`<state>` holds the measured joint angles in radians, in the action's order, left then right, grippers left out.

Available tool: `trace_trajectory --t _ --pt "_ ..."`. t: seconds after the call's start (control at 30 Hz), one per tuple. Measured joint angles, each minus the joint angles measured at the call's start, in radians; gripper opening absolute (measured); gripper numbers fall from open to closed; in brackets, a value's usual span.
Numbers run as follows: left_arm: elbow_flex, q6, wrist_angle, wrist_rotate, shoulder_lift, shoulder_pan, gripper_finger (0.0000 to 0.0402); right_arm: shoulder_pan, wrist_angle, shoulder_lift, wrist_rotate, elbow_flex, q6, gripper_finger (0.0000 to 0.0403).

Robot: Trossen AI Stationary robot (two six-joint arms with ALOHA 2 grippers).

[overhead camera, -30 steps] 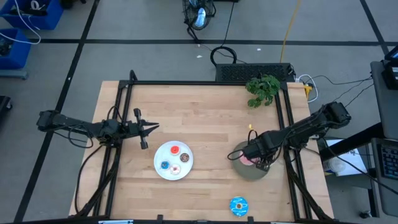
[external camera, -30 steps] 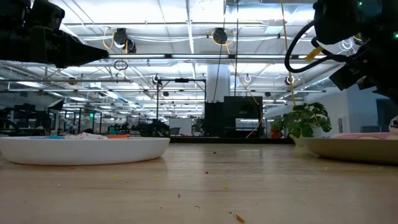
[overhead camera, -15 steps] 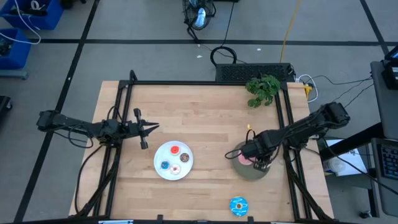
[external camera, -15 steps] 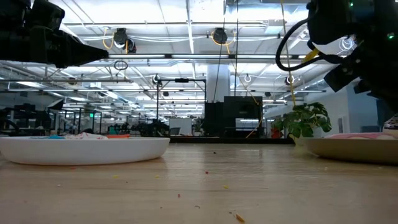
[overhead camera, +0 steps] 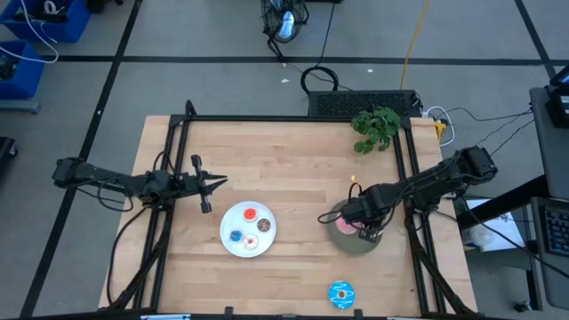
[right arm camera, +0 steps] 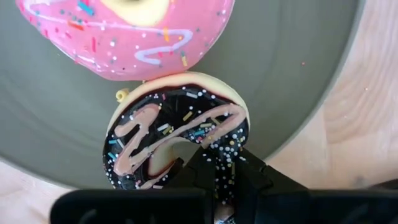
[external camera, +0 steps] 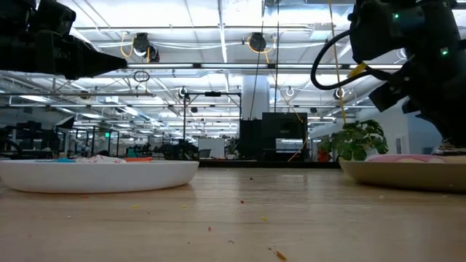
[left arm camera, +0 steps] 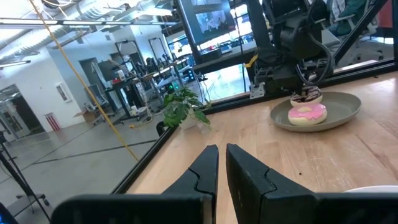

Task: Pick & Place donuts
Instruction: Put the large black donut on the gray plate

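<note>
Right wrist view: right hand point(right arm camera: 214, 165) clenched on chocolate-sprinkled donut point(right arm camera: 177, 134) over grey plate point(right arm camera: 56, 118) beside pink donut point(right arm camera: 127, 34); placing step, next release and lift clear; left hand point(left arm camera: 221, 165) nearly shut, idle.

Wooden table point(overhead camera: 284, 164) with a black frame point(overhead camera: 267, 118) around its edge. White round plate point(overhead camera: 228, 233) near the front, left of the middle. Grey round plate point(overhead camera: 357, 248) over on the right, well apart from the white one. Small green plant point(overhead camera: 375, 126) at the far right corner. Black coiled cable point(overhead camera: 320, 78) and yellow cable point(overhead camera: 414, 36) on the grey floor behind the table. Blue bins point(overhead camera: 22, 55) in the far left corner of the floor. Big room with bright ceiling lights point(external camera: 218, 33) beyond the table. Screen point(left arm camera: 214, 18) up high in the room.
</note>
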<state>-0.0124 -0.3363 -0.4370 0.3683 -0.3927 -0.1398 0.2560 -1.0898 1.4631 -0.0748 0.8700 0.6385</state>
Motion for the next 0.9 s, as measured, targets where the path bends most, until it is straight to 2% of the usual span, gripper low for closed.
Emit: trace_trajectory --t 0.2,0.57,0.9 --pt "0.000 0.000 0.000 0.000 0.000 0.000 0.0037 -0.001 0.031 0.000 0.000 0.000 -0.020 0.0028" --pt "0.000 0.000 0.000 0.000 0.000 0.000 0.0037 -0.002 0.009 0.000 0.021 0.000 0.003 0.0143" --pt "0.000 0.000 0.000 0.000 0.000 0.000 0.0037 -0.034 0.006 0.000 0.026 0.007 -0.013 0.0224"
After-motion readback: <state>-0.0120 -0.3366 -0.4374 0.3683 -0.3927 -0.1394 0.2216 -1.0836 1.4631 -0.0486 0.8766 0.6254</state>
